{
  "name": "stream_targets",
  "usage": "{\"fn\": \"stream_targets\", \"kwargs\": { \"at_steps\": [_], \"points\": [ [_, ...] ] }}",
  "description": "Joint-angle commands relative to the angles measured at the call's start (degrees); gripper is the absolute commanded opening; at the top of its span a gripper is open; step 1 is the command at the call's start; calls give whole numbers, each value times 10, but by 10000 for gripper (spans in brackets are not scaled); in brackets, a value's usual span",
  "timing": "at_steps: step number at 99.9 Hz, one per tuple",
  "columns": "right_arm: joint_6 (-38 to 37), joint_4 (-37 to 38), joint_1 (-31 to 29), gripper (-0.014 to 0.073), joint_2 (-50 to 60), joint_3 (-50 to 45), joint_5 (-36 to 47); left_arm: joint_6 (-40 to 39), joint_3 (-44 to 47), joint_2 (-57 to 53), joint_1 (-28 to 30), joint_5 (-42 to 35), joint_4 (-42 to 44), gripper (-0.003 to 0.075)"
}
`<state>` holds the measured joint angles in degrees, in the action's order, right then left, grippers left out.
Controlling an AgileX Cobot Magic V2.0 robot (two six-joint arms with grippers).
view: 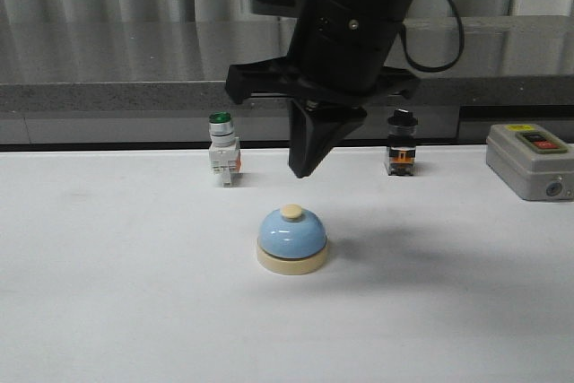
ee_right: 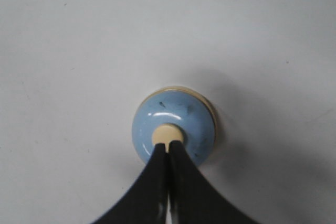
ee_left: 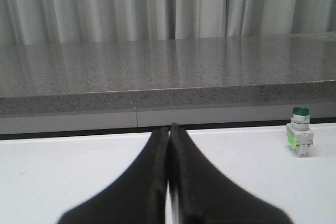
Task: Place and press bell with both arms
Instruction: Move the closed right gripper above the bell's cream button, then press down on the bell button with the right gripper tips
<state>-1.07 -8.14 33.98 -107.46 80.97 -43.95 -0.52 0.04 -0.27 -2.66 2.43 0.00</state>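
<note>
White tabletop fills the front view, and we read it from left to right. Toward the back, left of centre, stands a green-capped switch, upright and alone. The left wrist view shows the same switch near a grey stone ledge with pale curtains behind it. In that view the left gripper has its two black fingers pressed together, nothing between them, above bare table. We do not find this gripper in the front view.

At the middle of the table sits the bell, blue dome on a cream base, upright, its cream button on top. Above it hangs the right gripper on its bulky black arm, pointing down, fingers closed to a single tip. From the front there is a clear gap between tip and button. In the right wrist view the closed tip overlaps the edge of the button on the bell, and contact there is hard for us to judge.

Right of the arm, at the back, stands a black-knobbed switch. At the far right edge rests a grey control box, well apart from the bell.
</note>
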Motion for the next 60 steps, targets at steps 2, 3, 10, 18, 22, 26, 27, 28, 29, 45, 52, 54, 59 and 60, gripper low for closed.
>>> {"fn": "stream_targets", "kwargs": {
  "at_steps": [2, 3, 10, 18, 22, 26, 27, 28, 29, 45, 52, 54, 59, 60],
  "points": [
    [5, -5, 6, -60, 17, 25, 10, -5, 24, -17, 1, -45, 0, -20],
    [5, -5, 6, -60, 17, 25, 10, -5, 24, -17, 1, -45, 0, -20],
    [5, -5, 8, -60, 12, 25, 11, -5, 24, -17, 1, -45, 0, -20],
    [5, -5, 8, -60, 8, 25, 13, -5, 24, -17, 1, -45, 0, -20],
    [5, -5, 8, -60, 5, 25, 13, -5, 24, -17, 1, -45, 0, -20],
    [5, -5, 8, -60, 1, 25, 14, -5, 24, -17, 1, -45, 0, -20],
    [5, -5, 8, -60, 1, 25, 14, -5, 24, -17, 1, -45, 0, -20],
    [5, -5, 8, -60, -1, 25, 14, -5, 24, -17, 1, -45, 0, -20],
    [5, -5, 8, -60, -2, 25, 14, -5, 24, -17, 1, -45, 0, -20],
    [5, -5, 8, -60, -21, 25, 13, -5, 24, -17, 1, -45, 0, -20],
    [5, -5, 8, -60, -31, 25, 12, -5, 24, -17, 1, -45, 0, -20],
    [5, -5, 8, -60, -33, 25, 11, -5, 24, -17, 1, -45, 0, -20],
    [5, -5, 8, -60, -38, 25, 9, -5, 24, -17, 1, -45, 0, -20],
    [5, -5, 8, -60, -38, 25, 9, -5, 24, -17, 1, -45, 0, -20]
  ]
}}
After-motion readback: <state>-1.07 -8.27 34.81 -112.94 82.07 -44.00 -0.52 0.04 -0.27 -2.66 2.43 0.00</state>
